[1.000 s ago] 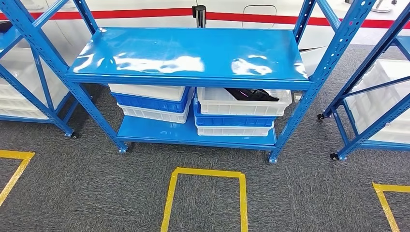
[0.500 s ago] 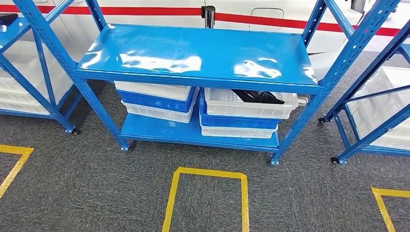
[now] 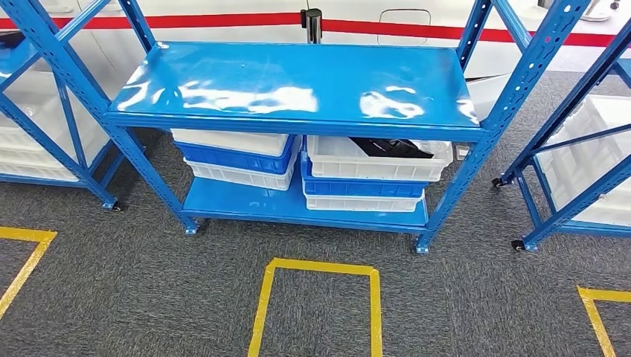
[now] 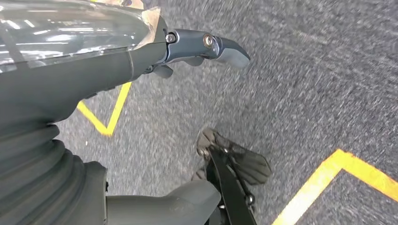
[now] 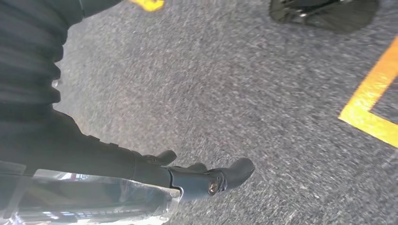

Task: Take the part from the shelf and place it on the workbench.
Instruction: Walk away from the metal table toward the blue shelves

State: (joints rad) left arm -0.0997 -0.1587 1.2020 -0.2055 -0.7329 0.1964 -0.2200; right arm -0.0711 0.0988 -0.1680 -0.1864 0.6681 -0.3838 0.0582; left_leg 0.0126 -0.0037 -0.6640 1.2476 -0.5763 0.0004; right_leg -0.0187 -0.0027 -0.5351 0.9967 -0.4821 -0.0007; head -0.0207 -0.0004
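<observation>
While both arms are hanging over the carpet [image 3: 149, 297], the left hand [image 4: 187, 51] and right hand [image 5: 197, 176] are holding nothing, fingers seemingly loose. A dark part [image 3: 391, 147] is lying in the right white bin [image 3: 372, 167] under the shelf [image 3: 298, 82].

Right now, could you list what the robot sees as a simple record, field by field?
shelf: blue metal rack, bare glossy top board
lower board: two stacks of white and blue crates
part: dark part lying in the top white crate of the right-hand stack
floor: grey carpet with yellow tape square in front of the rack
left hand: hanging over the carpet, holding nothing
right hand: hanging over the carpet, holding nothing
</observation>
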